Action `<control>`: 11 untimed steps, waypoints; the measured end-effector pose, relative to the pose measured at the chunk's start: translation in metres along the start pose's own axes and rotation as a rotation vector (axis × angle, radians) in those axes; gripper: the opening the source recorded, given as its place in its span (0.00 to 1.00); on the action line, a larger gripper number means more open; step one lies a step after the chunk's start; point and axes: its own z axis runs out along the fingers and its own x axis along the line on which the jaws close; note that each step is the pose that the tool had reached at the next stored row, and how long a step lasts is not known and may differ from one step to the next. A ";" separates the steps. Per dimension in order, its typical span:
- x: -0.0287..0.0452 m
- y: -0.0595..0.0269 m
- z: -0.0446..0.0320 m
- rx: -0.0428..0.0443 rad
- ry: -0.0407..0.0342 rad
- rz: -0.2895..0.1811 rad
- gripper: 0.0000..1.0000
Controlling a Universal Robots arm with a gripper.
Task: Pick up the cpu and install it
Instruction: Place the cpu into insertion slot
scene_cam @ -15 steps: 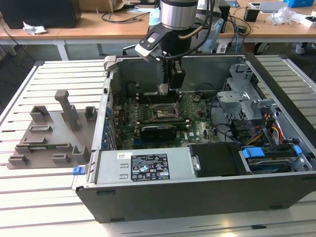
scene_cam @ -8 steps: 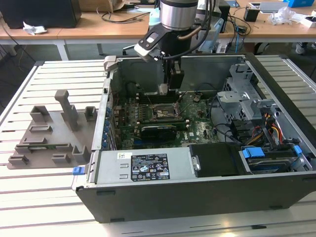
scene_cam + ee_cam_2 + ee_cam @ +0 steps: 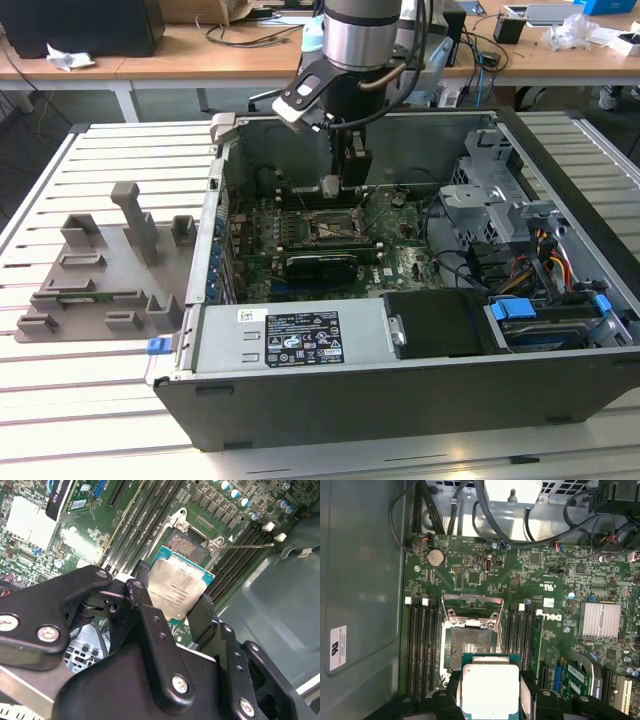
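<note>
Black end effector, close in the second wrist view, grips the cpu by two opposite edges. In the exterior view, a slatted metal worktop carries an open desktop computer case lying on its side. Inside is a green motherboard with an empty processor socket, its frame raised. The cpu, silvery plate showing, hangs above the board near that socket.

Downward-pointing gripper, tightly clamped

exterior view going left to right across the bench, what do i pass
grey moulded tray → case's left wall → open cpu socket → metal drive cage → coloured wire bundle
</note>
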 end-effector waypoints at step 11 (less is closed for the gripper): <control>0.0038 0.0012 0.0246 0.0003 -0.0001 0.000 0.55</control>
